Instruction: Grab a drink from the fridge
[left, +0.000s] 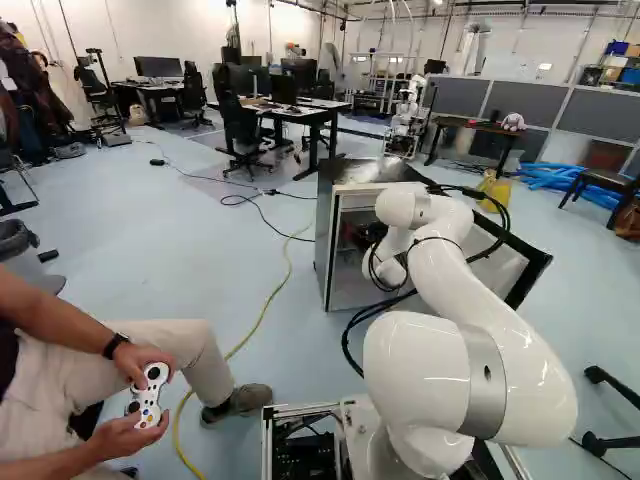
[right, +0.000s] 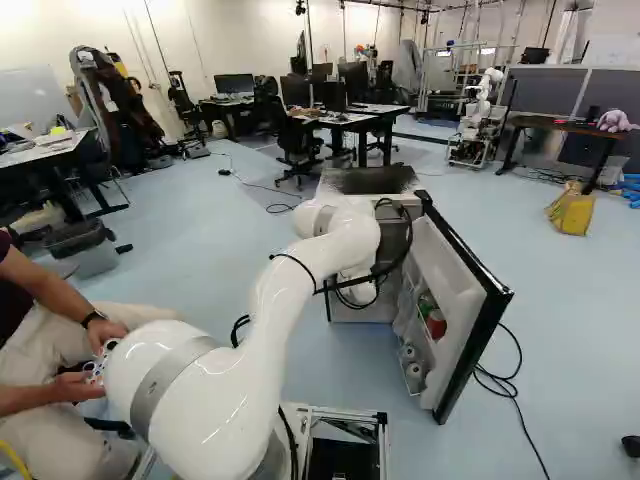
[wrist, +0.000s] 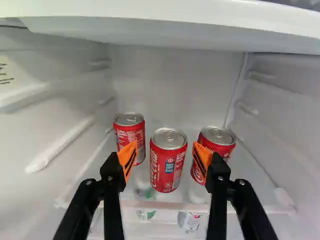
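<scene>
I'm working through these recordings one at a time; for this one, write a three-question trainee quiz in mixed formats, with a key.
1. Multiple choice. How many red cans stand on the shelf ahead of the gripper?
a) one
b) three
c) five

2. True or false. The gripper holds a red can clamped between its orange pads.

3. Fill in the missing word. In the right base view, the fridge door stands ____, to the right of the arm.

Key: 1. b; 2. false; 3. open
</scene>
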